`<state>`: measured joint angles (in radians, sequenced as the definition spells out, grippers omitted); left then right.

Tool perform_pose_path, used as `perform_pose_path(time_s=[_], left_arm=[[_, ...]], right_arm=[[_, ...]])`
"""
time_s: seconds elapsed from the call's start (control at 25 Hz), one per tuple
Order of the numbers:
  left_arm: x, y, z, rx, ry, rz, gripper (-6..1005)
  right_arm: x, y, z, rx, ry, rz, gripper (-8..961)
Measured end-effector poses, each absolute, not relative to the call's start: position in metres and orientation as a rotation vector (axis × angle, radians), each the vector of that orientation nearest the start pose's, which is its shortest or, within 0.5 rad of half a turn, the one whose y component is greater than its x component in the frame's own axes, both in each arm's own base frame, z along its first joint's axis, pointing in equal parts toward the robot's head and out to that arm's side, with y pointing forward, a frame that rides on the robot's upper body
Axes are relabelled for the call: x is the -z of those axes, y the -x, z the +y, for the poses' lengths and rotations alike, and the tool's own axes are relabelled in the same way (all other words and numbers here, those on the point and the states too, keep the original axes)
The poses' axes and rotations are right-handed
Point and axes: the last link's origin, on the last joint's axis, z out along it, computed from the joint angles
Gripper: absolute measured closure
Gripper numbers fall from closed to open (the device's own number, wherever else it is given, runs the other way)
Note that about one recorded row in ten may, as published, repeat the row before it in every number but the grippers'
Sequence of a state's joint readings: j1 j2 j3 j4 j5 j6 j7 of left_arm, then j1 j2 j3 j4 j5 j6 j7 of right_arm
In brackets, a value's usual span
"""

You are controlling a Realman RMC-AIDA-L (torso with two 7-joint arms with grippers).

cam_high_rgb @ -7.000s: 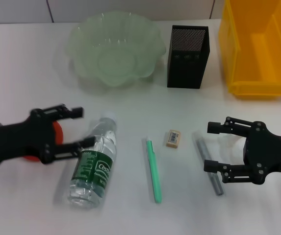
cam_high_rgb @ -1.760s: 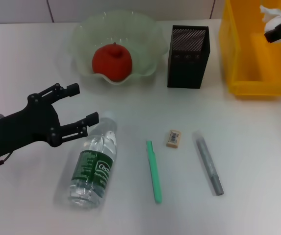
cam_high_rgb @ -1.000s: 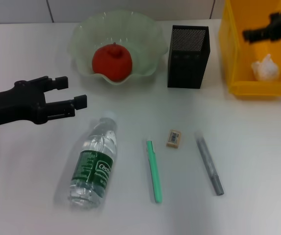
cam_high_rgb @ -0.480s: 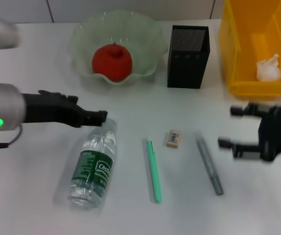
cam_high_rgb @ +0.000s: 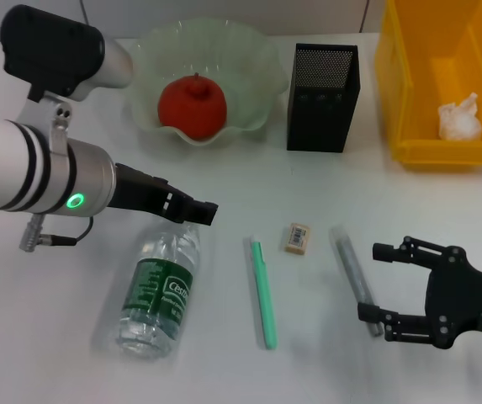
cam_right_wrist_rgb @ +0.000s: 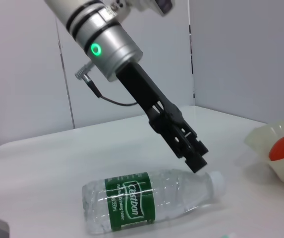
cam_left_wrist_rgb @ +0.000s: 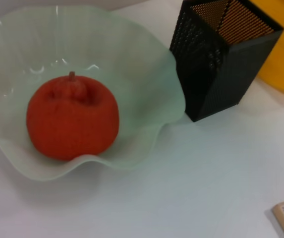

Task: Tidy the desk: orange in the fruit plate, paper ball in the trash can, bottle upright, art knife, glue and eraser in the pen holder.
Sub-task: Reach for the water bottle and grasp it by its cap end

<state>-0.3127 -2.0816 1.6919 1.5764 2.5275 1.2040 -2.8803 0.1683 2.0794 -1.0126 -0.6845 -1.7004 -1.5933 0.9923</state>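
Head view: since half a sec ago the left gripper [cam_high_rgb: 203,212] has swung in over the cap end of the bottle [cam_high_rgb: 160,284], which lies flat on the table [cam_high_rgb: 224,370], same spot as before. Can't tell from here how its jaws stand. The right gripper [cam_high_rgb: 379,282] has come down from the trash can [cam_high_rgb: 409,84] and now sits low by the grey art knife [cam_high_rgb: 354,278], jaws wide, one fingertip at the knife's near end. Orange [cam_high_rgb: 192,104] is in the fruit plate [cam_high_rgb: 249,67]; paper ball [cam_high_rgb: 459,118] in the bin, so those 2 steps look done. Eraser [cam_high_rgb: 297,237] and green glue stick [cam_high_rgb: 262,291] lie loose on the table, pen holder [cam_high_rgb: 321,86] w/ nothing visible in it.

Left wrist view: orange, plate, holder, corner of the eraser; own fingers not shown.

Right wrist view: left gripper's tip is right at the bottle's neck, prob. touching; jaws' gap not readable. Next up, I'd judge: stand the bottle, pick the knife.
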Motion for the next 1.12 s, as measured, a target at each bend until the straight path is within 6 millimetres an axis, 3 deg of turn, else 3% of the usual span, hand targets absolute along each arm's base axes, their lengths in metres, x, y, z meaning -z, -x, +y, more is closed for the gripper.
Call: perform_pose_path(time_s=[0.44, 1.12], left_arm=[[0.045, 0.181, 0.333, -0.156, 2.419, -1.084, 140], [0.062, 0.193, 0.342, -0.203, 2.418, -1.092, 229]], right_arm=[[0.022, -0.312, 0.227, -0.751, 2.707, 0.389, 140], [0.021, -0.313, 0.227, -0.748, 2.702, 0.407, 139]])
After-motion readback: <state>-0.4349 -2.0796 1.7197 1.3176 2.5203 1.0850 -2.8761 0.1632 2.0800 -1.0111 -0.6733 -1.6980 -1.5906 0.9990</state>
